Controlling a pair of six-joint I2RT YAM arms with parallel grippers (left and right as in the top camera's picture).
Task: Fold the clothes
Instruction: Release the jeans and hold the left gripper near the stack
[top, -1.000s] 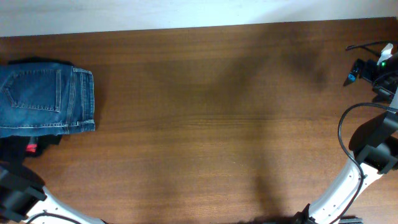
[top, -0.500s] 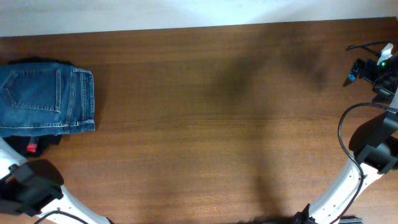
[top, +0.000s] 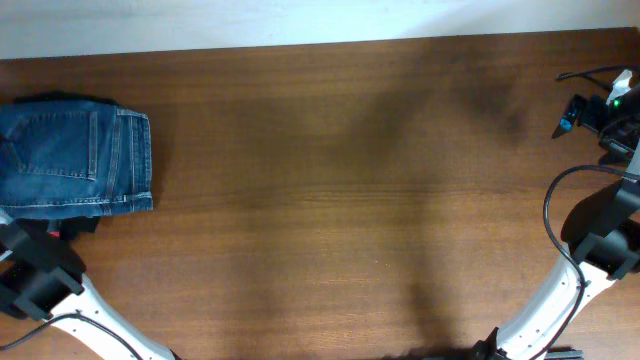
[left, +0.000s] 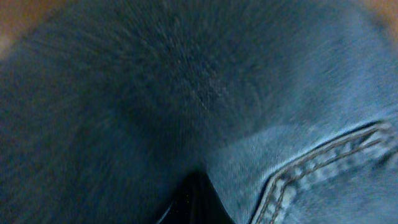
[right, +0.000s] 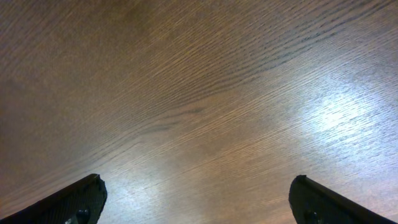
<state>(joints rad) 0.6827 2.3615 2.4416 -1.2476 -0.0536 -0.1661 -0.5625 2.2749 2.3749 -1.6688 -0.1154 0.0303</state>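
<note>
The jeans (top: 75, 160) lie folded at the left end of the surface (top: 350, 200), atop a black garment (top: 82, 227). My left gripper (left: 196, 202), jaws closed tight, noses against the denim near a pocket seam (left: 311, 165), probably to neaten the bundle; whether cloth is pinched I cannot tell. My right gripper (right: 196, 199), jaws wide and empty, hangs over the surface's right end, seemingly unneeded.
</note>
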